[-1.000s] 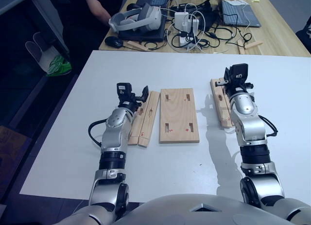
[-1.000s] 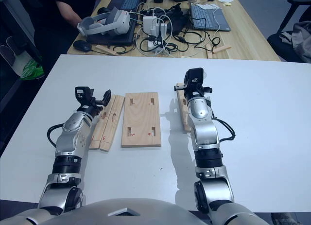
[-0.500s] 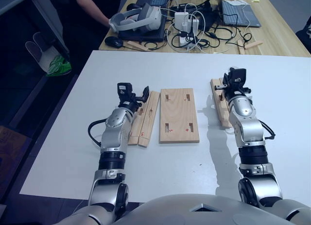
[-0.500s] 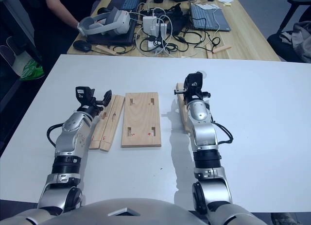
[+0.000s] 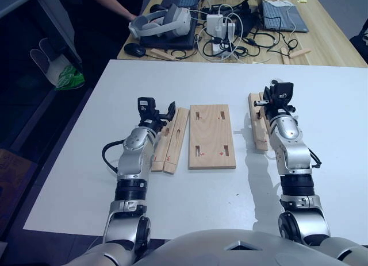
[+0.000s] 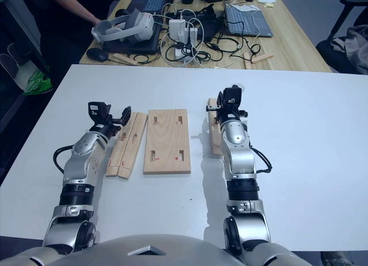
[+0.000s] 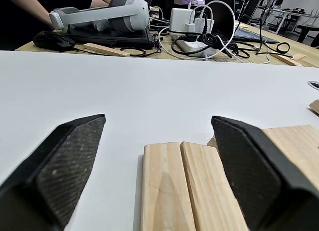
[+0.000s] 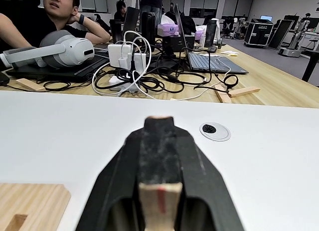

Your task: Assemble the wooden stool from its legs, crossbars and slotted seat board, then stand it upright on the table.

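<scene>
The slotted seat board (image 5: 211,135) lies flat in the middle of the white table (image 5: 190,82). Left of it lie long wooden pieces (image 5: 170,141) side by side. My left gripper (image 5: 161,113) hovers over their far end, open, with its fingers (image 7: 67,166) either side of the wooden pieces (image 7: 183,186). Right of the board lie more wooden pieces (image 5: 257,127). My right gripper (image 5: 269,100) hovers above their far end. In the right wrist view the right gripper (image 8: 158,141) is shut on a thin wooden piece (image 8: 158,202).
Beyond the table's far edge stands a wooden desk (image 5: 322,42) with a headset (image 5: 161,22), a mouse (image 5: 135,49), cables and laptops. A round cable grommet (image 8: 215,131) is set in the table ahead of the right gripper. The table's left edge (image 5: 69,134) drops to a dark floor.
My right gripper has come down and slightly left above the far end of the right wooden pieces. The left arm has kept still.
</scene>
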You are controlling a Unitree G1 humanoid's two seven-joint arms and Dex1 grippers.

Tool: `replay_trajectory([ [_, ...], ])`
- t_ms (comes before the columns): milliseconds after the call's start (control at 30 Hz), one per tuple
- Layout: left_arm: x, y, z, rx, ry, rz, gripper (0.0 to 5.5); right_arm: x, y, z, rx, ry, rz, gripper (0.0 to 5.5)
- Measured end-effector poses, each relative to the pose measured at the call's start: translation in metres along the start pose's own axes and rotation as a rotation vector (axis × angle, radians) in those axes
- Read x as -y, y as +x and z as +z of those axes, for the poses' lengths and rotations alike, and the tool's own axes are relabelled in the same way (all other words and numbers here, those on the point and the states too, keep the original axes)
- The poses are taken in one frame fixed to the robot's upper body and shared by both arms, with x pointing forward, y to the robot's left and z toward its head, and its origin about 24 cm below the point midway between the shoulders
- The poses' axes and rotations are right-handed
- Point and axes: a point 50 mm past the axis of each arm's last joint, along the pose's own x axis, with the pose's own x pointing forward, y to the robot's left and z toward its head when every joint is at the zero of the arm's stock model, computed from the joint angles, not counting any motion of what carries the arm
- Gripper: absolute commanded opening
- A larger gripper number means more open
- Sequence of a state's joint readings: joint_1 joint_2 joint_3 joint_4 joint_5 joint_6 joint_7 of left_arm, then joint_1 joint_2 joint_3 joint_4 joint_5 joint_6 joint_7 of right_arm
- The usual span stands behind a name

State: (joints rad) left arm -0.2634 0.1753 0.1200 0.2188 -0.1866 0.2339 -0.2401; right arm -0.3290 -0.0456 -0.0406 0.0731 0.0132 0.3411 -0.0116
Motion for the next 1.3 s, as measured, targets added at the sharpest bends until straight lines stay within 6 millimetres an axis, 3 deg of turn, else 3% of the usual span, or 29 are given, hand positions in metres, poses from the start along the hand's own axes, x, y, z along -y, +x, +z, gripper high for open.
replay_trajectory([
  [533, 0.000, 0.000, -0.002, -0.012, -0.001, 0.001, 3.92, -0.008, -0.002, 0.005, 0.025, 0.049, 0.009, 0.39],
  [1300, 0.001, 0.000, -0.002, -0.018, 0.000, -0.003, 3.92, -0.005, -0.005, -0.009, -0.015, 0.017, -0.021, 0.39],
])
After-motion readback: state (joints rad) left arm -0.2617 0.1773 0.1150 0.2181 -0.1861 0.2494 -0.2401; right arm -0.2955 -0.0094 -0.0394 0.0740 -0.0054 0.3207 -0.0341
